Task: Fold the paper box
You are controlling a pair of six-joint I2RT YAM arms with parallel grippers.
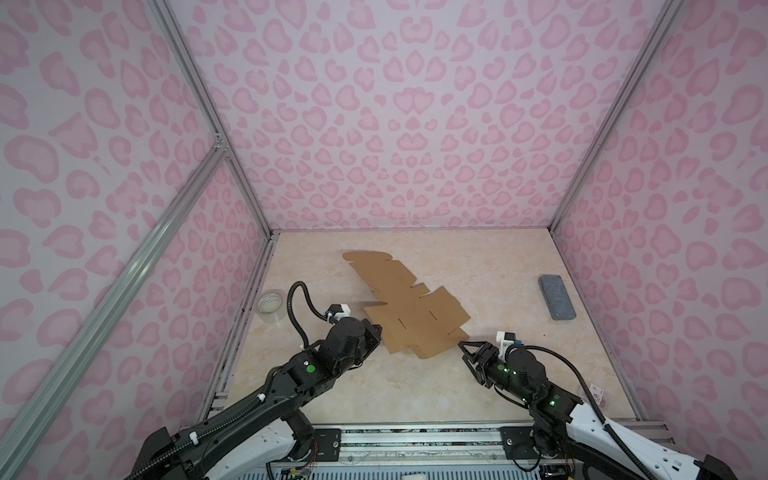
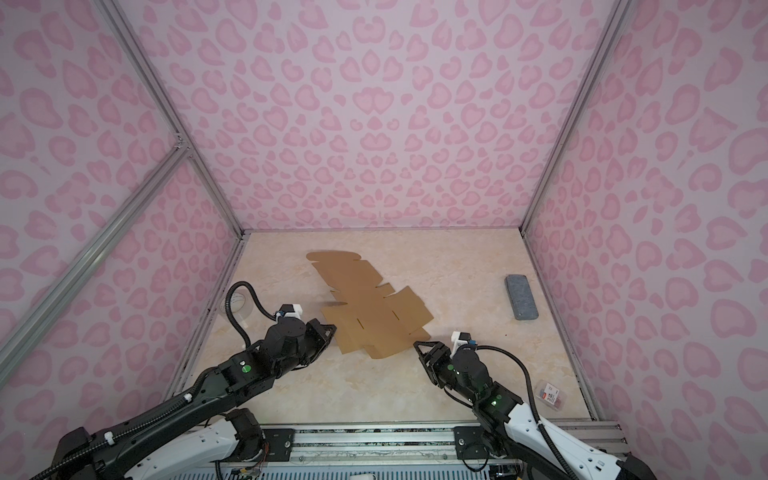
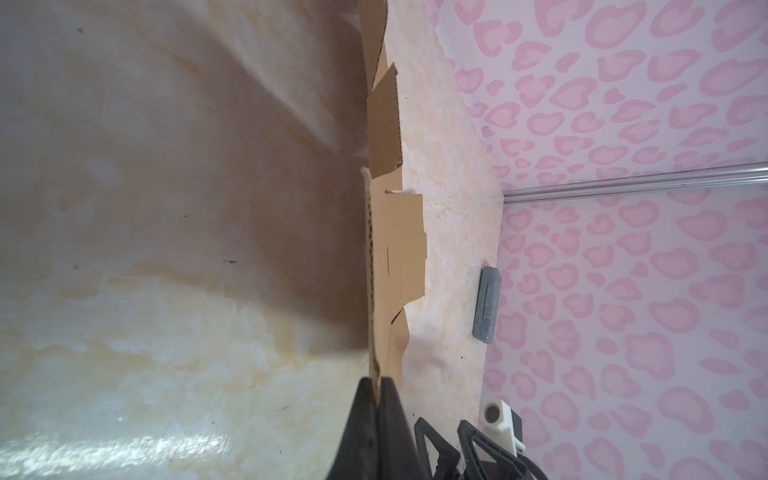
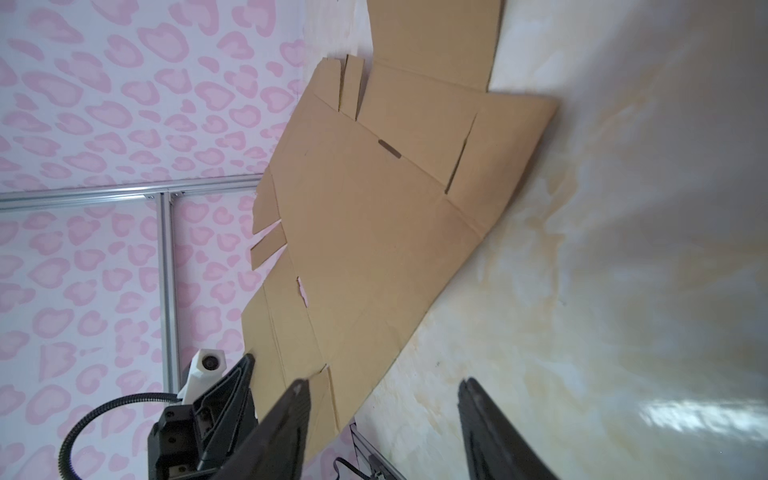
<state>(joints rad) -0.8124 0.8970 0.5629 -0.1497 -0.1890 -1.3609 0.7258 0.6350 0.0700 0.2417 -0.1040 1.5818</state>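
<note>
— Left claw (image 3: 376,388) looks clamped; on what?
— Over the marbled beige desk (image 1: 415,386), it pinches the plain brown die-cut cardboard paper box (image 1: 409,305) by its left edge, that side raised. The right claw (image 1: 462,350) is spread beside the sheet's near corner.
— Else?
— Grey rectangular block (image 1: 557,297) far right, clear tape roll (image 1: 271,305) left.
</note>
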